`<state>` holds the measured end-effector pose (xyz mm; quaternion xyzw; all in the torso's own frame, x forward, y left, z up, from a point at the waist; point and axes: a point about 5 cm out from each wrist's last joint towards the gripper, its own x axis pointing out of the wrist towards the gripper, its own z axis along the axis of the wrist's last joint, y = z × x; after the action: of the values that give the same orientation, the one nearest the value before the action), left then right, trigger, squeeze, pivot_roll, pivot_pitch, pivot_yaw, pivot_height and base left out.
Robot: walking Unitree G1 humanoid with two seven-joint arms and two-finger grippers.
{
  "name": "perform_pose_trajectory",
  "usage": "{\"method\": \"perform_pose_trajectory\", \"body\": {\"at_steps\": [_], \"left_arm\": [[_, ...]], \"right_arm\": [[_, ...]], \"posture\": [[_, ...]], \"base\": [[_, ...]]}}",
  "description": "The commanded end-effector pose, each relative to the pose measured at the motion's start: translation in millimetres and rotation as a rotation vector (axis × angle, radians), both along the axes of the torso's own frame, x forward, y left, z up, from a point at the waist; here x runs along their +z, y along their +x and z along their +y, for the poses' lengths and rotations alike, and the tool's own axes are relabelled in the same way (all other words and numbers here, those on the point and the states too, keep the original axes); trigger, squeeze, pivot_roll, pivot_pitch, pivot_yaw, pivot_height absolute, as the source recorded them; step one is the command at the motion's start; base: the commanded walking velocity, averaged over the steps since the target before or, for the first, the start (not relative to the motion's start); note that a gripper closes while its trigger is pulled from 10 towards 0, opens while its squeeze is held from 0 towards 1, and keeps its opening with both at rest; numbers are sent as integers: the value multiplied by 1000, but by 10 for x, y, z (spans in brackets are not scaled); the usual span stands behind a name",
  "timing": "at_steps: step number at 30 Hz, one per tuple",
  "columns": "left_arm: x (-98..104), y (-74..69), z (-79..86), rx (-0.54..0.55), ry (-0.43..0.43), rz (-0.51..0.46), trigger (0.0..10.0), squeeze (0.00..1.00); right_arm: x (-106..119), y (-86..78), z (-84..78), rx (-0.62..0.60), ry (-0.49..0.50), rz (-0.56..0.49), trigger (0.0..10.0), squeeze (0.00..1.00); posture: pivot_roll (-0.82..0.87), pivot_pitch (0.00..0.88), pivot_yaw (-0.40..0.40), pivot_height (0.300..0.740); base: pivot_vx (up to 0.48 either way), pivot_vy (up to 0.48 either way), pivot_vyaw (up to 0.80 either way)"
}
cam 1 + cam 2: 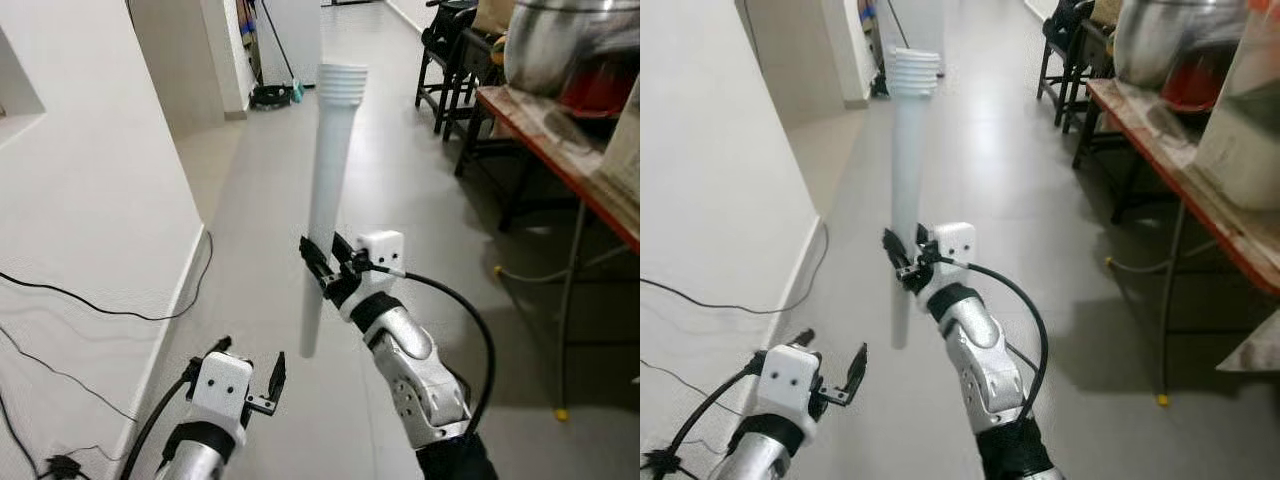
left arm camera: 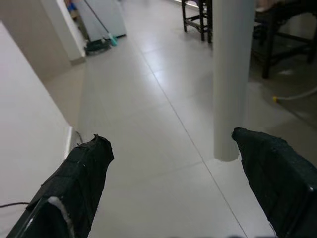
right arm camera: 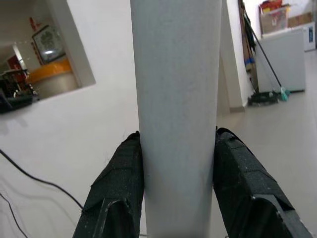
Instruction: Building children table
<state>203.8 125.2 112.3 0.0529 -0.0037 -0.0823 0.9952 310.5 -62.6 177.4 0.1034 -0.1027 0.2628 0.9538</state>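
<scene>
White and tapered, the long plastic table leg (image 1: 328, 190) stands upright over the grey floor, clamped low down by the right gripper (image 1: 322, 270), probably to keep its ridged top free, while the left gripper (image 1: 250, 372) waits spread wide below.

No legible text, seemingly.

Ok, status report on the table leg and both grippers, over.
Right gripper shut on white table leg, held upright above the floor. Left gripper low, jaws open, holding nothing. Long table off to the right; walkway ahead open.
</scene>
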Motion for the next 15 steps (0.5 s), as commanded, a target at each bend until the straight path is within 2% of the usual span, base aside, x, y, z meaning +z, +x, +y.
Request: {"method": "perform_pose_trajectory", "body": {"at_steps": [1,15], "left_arm": [[-20,5,34,13,8,12,10000,0],[35,68,66,32,-1,-13,10000,0]], "right_arm": [[48,15,19,-1,2,-26,10000,0],[99,63,9,-39,-36,-57,10000,0]], "posture": [[19,0,10,740],[15,0,13,740]], "base": [[0,0,0],[0,0,0]]}}
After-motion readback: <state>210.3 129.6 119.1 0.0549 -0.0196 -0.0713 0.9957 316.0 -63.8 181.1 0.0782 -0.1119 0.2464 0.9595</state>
